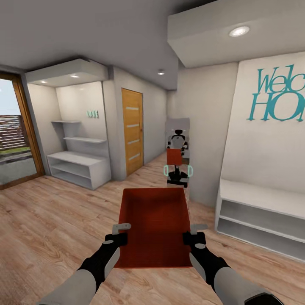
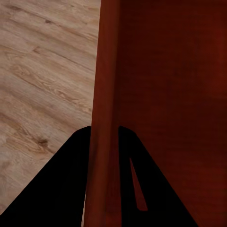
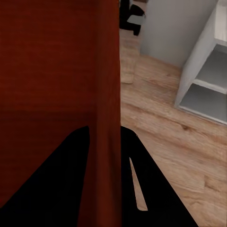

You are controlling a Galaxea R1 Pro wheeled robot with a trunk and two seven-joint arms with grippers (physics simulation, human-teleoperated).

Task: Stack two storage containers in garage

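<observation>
I hold one orange-red storage container (image 1: 154, 224) level in front of me, above a light wood-plank floor (image 1: 51, 220). My left gripper (image 1: 120, 233) is shut on its left wall and my right gripper (image 1: 192, 233) is shut on its right wall. In the left wrist view the container's thin wall (image 2: 106, 94) runs between the black fingers (image 2: 61, 179) of the left gripper (image 2: 105, 130). The right wrist view has the same grip: the container's wall (image 3: 106, 71) is pinched in the right gripper (image 3: 106, 130). The container looks empty inside.
A hallway lies ahead with a mirror (image 1: 178, 152) reflecting me and the container. A white shelf unit (image 1: 78, 165) and a wooden door (image 1: 132, 129) stand at the left, a glass door (image 1: 17, 127) at the far left. A low white bench shelf (image 1: 258, 216) lines the right wall.
</observation>
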